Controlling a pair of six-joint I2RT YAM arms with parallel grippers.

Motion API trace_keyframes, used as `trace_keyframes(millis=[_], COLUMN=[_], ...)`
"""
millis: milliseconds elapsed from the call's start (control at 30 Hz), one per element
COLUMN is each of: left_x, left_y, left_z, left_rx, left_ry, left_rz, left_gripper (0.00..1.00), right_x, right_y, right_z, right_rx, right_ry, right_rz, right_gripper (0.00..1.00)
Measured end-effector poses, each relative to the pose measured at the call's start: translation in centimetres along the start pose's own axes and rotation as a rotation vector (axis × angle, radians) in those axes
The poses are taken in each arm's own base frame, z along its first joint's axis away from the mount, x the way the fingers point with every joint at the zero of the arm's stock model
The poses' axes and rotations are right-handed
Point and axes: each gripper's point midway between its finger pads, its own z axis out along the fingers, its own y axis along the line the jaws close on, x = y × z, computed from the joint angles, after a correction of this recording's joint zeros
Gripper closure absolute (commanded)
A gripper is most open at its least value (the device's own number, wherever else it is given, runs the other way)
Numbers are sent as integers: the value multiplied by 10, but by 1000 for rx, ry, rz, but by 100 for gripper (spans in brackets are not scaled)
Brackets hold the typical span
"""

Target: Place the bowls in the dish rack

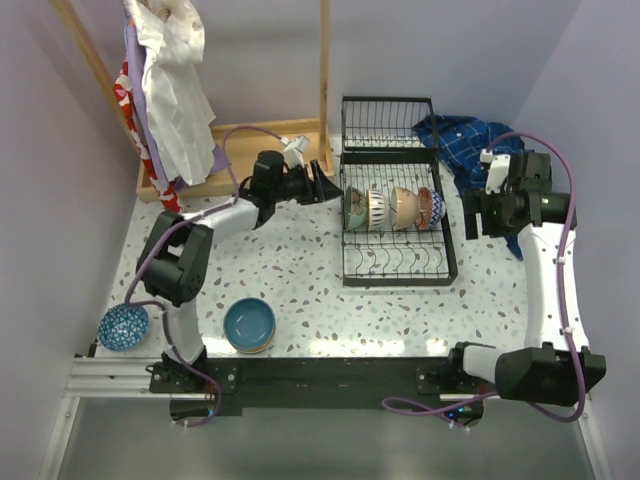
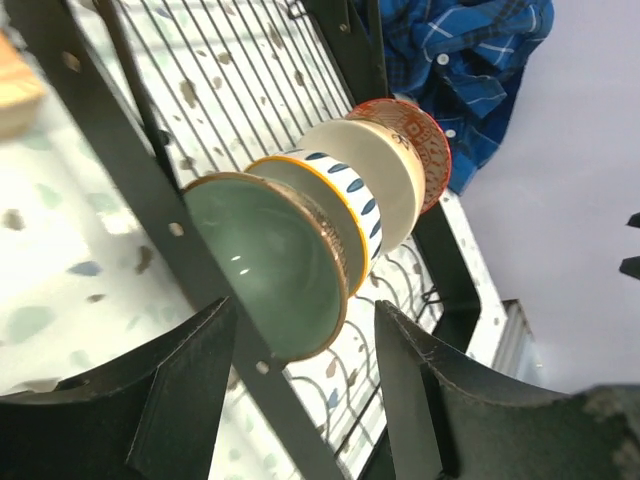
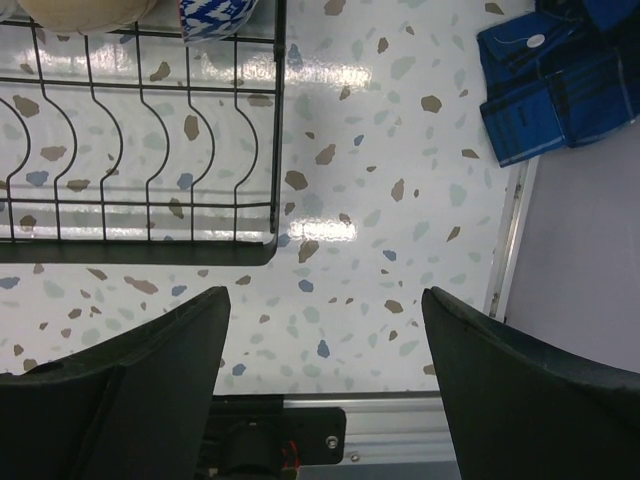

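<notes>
Far left, a small dark blue speckled ceramic bowl (image 1: 123,327) sits upright on the speckled white terrazzo table (image 1: 300,280), at its near edge. Right of it, a teal blue glazed round bowl (image 1: 249,322) sits mouth up, nested in another bowl I can't identify.

My left gripper (image 2: 305,310) is at the left side of the black wire rectangular dish rack (image 1: 400,268). Its jaws are spread, nothing pinched. The pale green round bowl (image 2: 270,265) sits just beyond them, inside the rack's side bar.

The rack's long axis runs near to far in the top view, and its hinged wire end panel (image 1: 388,122) stands at the far end. Four bowls stand on edge in the dividers, in a tight row across the rack's width. Left to right they are the pale green one, a white bowl with blue dashes and a yellow rim (image 2: 345,195), a plain beige bowl (image 2: 390,175), and a red-orange patterned bowl (image 2: 428,140). Their mouths face left, toward my left wrist camera.

My right gripper (image 3: 325,300) hovers over bare table by the rack's near right corner, jaws wide apart and holding nothing. A crumpled blue plaid cloth (image 1: 465,140) lies at the far right.
</notes>
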Motion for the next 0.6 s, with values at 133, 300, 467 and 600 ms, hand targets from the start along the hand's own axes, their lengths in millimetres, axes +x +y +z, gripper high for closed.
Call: trace_keyframes(millis=[133, 300, 467, 600], left_x=[-24, -37, -18, -19], left_y=[1, -9, -30, 12], left_z=[-37, -107, -176, -243], left_rx=[-65, -132, -195, -532], left_ry=[-14, 44, 173, 272], left_rz=[93, 420, 754, 800], left_gripper=[38, 39, 39, 41], right_x=[0, -5, -8, -9], right_y=[0, 5, 15, 20], right_z=[-1, -4, -15, -24], right_rx=[-2, -31, -85, -112], right_ry=[-5, -24, -75, -110], right_rz=[1, -1, -24, -57], right_gripper=[18, 18, 18, 18])
